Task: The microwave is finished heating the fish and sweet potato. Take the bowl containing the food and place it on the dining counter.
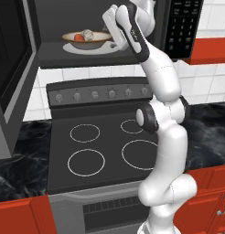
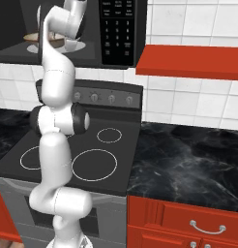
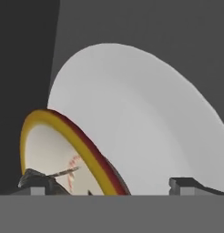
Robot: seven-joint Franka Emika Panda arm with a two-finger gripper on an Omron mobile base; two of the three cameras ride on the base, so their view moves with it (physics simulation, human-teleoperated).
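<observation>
The microwave point(image 1: 183, 27) hangs open above the stove, its door point(image 1: 11, 77) swung out to the left. On the white turntable point(image 1: 98, 49) in its dark cavity sits the tan-rimmed bowl point(image 1: 87, 41), holding the whitish fish point(image 1: 88, 34) and the orange-red sweet potato point(image 1: 78, 37). My arm reaches up into the cavity, and its hand point(image 1: 115, 23) is just right of the bowl. In the hand view my gripper point(image 3: 111, 184) is open, with the bowl's rim point(image 3: 63, 132) near the left fingertip point(image 3: 34, 179) and the turntable point(image 3: 141, 118) behind. The dining counter is out of view.
Below the microwave stands a black four-ring stove point(image 1: 100, 151) with a knob panel point(image 1: 100, 93). Black marble counter point(image 2: 188, 160) over red cabinets point(image 2: 188, 223) flanks it. A red shelf point(image 2: 193, 60) juts out right of the microwave.
</observation>
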